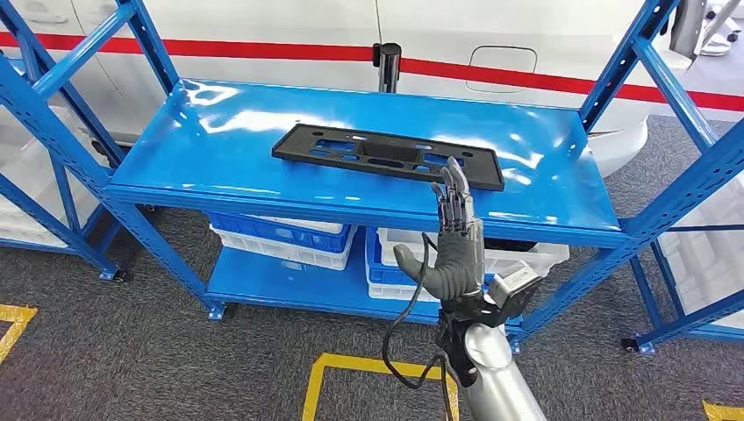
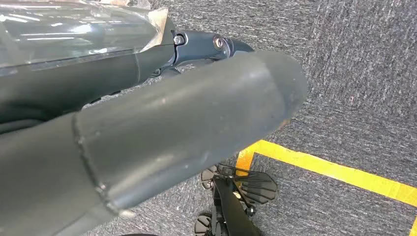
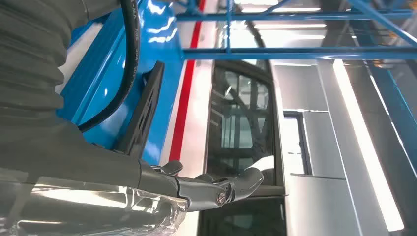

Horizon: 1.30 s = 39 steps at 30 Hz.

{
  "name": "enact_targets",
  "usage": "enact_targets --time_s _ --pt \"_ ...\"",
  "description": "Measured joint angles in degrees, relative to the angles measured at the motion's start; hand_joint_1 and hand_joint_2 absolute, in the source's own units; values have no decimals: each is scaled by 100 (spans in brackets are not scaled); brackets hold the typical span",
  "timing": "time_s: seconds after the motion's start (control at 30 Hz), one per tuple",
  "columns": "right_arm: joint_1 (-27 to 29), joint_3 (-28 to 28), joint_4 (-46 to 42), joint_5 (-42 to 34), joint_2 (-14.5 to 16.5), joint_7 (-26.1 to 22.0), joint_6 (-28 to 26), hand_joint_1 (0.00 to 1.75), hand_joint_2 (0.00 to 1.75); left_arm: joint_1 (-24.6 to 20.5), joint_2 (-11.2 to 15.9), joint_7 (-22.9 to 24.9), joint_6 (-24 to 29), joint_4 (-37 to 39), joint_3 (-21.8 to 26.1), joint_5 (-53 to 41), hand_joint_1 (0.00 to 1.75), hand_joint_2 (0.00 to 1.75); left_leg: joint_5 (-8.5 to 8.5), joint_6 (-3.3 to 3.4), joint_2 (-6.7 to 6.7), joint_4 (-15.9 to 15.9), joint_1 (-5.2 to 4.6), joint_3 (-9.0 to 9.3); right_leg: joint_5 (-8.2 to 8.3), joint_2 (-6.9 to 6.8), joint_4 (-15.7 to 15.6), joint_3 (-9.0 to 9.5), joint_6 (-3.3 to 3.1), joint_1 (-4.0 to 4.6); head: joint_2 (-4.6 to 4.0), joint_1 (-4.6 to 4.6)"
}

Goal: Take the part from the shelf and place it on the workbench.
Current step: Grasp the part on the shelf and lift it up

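Black part (image 1: 387, 155) flat on shelf (image 1: 219, 140); right hand (image 1: 452, 250) empty, fingers spread, near it.

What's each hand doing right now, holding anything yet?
Left hand: hanging over the floor; open or closed cannot be told.
Right hand: open, fingers extended toward the black part, holding nothing.

Right hand (image 1: 454, 246) raised, fingers extended

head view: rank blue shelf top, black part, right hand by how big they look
1. Blue shelf top, largest.
2. Black part.
3. Right hand, smallest, though it is nearer the camera, which makes it look bigger.
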Motion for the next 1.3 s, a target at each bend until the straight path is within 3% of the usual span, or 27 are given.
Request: enact_targets --time_s 0.27,0.6,1.03,1.3 --pt "-85 231 92 1426 2 354 -623 0 175 -2 -25 -2 -2 1 24 0 0 0 0 0 0 0 0 -2 0 0 0 -1 0 0 0 -1" --pt "-363 495 613 3348 20 1136 -1263 0 175 -3 -60 -9 -24 2 36 0 0 0 2 -2 -1 0 0 -2 0 0 1 0 0 0 0 0" --pt "-886 729 1687 5718 88 2286 -1866 0 175 -6 -102 -81 -91 2 37 -52 0 0 3 -2 -1 0 0 -3 0 0 1 -1 0 0 0 0" --pt "-1372 731 2548 7012 122 3030 -2098 0 175 -6 -102 -402 -193 2 37 -160 0 0 5 -1 -1 0 0 -3 1 0 2 -1 0 0 1 -1"
